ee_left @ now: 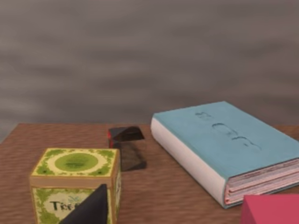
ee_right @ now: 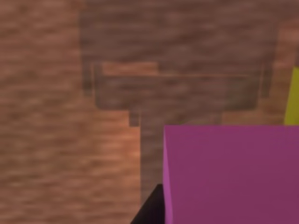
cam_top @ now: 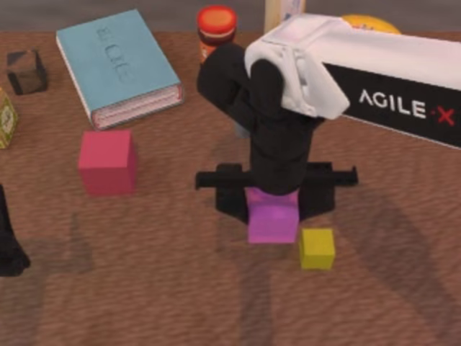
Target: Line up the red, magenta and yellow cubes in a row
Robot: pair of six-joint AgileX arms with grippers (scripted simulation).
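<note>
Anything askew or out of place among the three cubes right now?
Nothing looks damaged or tipped. The red cube sits alone toward the table's left, well apart from the other two. The magenta cube is held in the right gripper, close beside the yellow cube, which sits slightly nearer the camera.

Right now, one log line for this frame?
right gripper: holding magenta cube | yellow cube: beside it | red cube: apart, left | left gripper: parked
</note>
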